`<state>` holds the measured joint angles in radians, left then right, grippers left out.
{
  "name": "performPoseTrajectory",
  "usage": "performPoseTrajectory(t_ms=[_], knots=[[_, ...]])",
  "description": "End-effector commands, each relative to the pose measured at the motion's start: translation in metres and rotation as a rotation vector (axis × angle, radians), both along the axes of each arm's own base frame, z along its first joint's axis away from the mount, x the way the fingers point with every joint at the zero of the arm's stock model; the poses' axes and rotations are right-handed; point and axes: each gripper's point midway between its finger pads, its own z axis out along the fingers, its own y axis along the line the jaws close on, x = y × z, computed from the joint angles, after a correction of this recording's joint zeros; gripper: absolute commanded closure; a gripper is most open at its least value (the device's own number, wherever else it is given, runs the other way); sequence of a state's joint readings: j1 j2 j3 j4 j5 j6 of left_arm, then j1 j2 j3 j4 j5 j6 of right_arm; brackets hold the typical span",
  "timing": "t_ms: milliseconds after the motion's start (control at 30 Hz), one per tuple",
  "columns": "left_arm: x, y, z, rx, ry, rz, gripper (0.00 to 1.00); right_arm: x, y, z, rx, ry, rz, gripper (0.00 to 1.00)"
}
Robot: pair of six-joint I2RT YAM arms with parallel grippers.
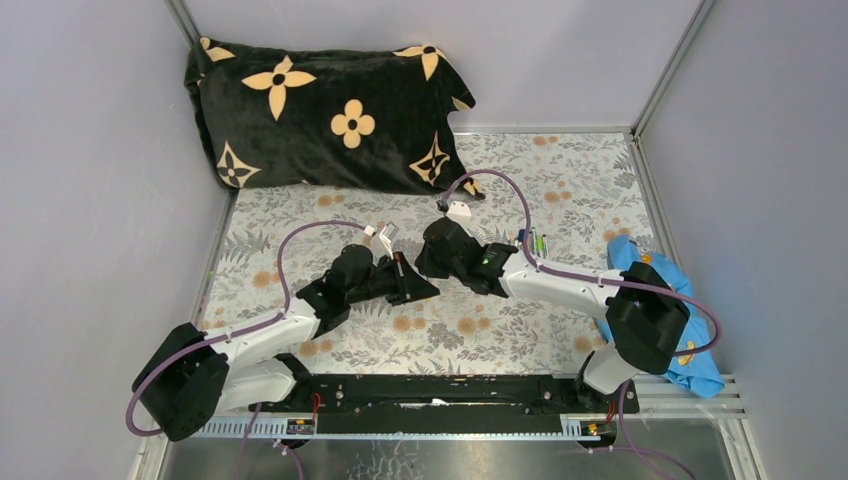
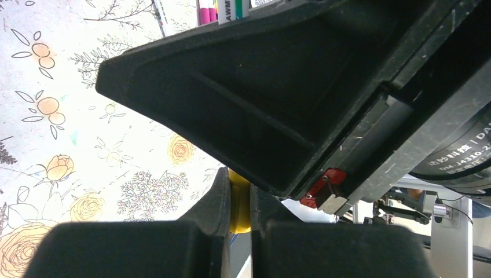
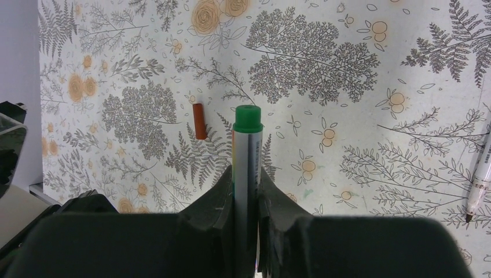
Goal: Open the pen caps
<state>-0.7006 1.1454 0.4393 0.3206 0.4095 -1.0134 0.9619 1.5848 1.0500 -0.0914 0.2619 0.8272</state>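
Note:
My left gripper (image 2: pixel 239 180) is shut on a small yellow pen cap (image 2: pixel 239 205) pinched between its fingers. My right gripper (image 3: pixel 247 176) is shut on a whitish-grey pen (image 3: pixel 247 153) whose green end (image 3: pixel 248 119) sticks out past the fingertips. In the top view the left gripper (image 1: pixel 417 287) and the right gripper (image 1: pixel 432 262) meet tip to tip at the table's middle. Whether the yellow cap still sits on the held pen is hidden by the right gripper's black body (image 2: pixel 278 87). A loose reddish-brown cap (image 3: pixel 199 120) lies on the cloth.
More pens (image 1: pixel 535 243) lie behind my right arm, also in the left wrist view (image 2: pixel 223 8). An uncapped pen (image 3: pixel 478 174) lies at the right. A black flowered pillow (image 1: pixel 320 110) is at the back left, a blue cloth (image 1: pixel 690 365) at the right edge.

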Motion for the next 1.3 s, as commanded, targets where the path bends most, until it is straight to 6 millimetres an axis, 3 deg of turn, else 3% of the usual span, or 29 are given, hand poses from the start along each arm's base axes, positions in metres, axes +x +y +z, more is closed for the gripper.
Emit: performPoseTrajectory(t_ms=[0,133,400,600,767,867,967,1033,1200,1267], knots=[[0.003,0.009,-0.004,0.057,-0.018,0.036,1.0,0.009,-0.018,0.02,-0.054,-0.079,-0.023,1.0],[0.007,0.024,-0.026,0.16,0.005,0.094,1.0,0.022,-0.029,0.027,-0.07,-0.095,-0.042,1.0],[-0.001,0.05,-0.079,0.284,0.097,0.178,1.0,0.067,-0.056,0.06,-0.013,-0.119,-0.071,1.0],[-0.005,0.058,-0.101,0.325,0.133,0.203,1.0,0.098,-0.068,0.076,-0.003,-0.133,-0.079,1.0],[-0.004,0.062,-0.108,0.349,0.14,0.218,1.0,0.114,-0.074,0.077,-0.003,-0.128,-0.078,1.0],[0.0,0.063,-0.108,0.365,0.14,0.231,1.0,0.119,-0.076,0.073,-0.008,-0.121,-0.078,1.0],[0.009,0.078,-0.112,0.451,0.151,0.312,1.0,0.121,-0.079,0.062,-0.031,-0.113,-0.081,1.0],[0.016,0.089,-0.113,0.509,0.158,0.372,1.0,0.119,-0.081,0.046,-0.062,-0.09,-0.074,1.0],[0.032,0.118,-0.116,0.641,0.176,0.512,0.85,0.108,-0.097,0.008,-0.151,-0.028,-0.086,1.0],[0.039,0.124,-0.116,0.67,0.179,0.538,0.84,0.101,-0.105,-0.005,-0.192,0.001,-0.088,1.0]])
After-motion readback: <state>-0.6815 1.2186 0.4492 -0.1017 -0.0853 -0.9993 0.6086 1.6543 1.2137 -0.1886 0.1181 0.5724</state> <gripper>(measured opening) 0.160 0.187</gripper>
